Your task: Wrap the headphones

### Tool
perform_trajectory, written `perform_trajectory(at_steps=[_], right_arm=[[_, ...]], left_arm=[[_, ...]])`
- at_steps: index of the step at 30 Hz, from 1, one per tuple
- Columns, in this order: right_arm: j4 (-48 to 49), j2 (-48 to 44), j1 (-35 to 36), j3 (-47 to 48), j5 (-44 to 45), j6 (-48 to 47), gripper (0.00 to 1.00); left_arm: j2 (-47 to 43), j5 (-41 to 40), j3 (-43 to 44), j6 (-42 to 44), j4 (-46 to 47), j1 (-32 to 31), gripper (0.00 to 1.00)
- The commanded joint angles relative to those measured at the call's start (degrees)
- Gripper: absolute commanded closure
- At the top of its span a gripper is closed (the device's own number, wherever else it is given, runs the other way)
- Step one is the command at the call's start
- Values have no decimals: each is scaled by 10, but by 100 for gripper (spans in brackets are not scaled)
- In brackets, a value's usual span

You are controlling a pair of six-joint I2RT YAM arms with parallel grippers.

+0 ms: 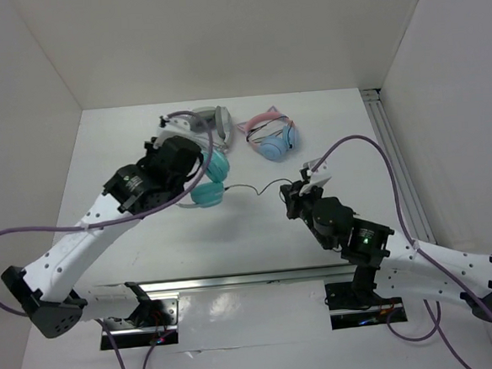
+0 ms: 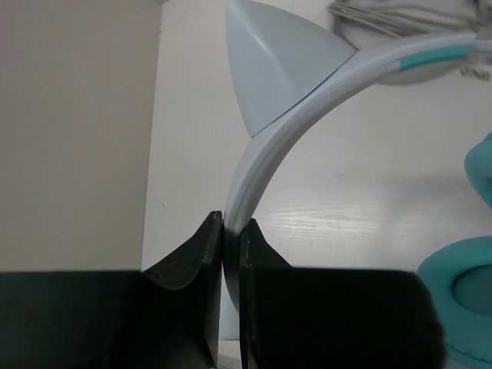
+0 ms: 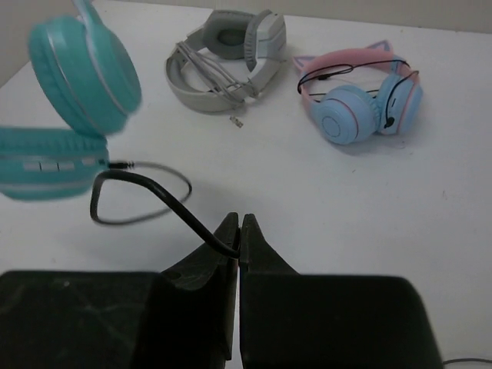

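The headphones (image 1: 209, 180) have teal ear cups (image 3: 83, 75) and hang lifted off the white table, left of centre. My left gripper (image 2: 232, 223) is shut on their pale headband (image 2: 286, 129), just below a cat ear (image 2: 275, 68). In the top view the left gripper (image 1: 195, 161) sits just left of the cups. Their thin black cable (image 3: 144, 183) runs from the lower cup (image 3: 44, 166) in a loop to my right gripper (image 3: 239, 231), which is shut on it near its end. In the top view the right gripper (image 1: 290, 190) stands to the right of the cups, with the cable (image 1: 259, 189) stretched between.
Grey headphones (image 3: 227, 58) with their own coiled cable lie at the back. Pink-banded light-blue headphones (image 3: 361, 96) lie to their right. A metal rail (image 1: 394, 159) runs along the table's right edge and another (image 1: 236, 282) along the near edge by the arm bases.
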Motion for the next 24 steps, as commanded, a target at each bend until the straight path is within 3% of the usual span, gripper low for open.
perform_trajectory(at_steps=[1,9,18,22,24], right_arm=[[-55,15,25,54,84,-23,100],[-29,60,37,84,68,-75,100],[-36,78,42,86,87,-92,100],[-19,91,42,81,87,-92,100],[-19,98,42,81,81,-92,100]], left_arm=[[16,61,-18,76,102,-40,100],[70,130,-57,158,91,-215,100],[21,211,-99,196,91,-273,100],[-15,327,-99,209,91,-273,100],[-22,348,-99,215,86,-273,100]])
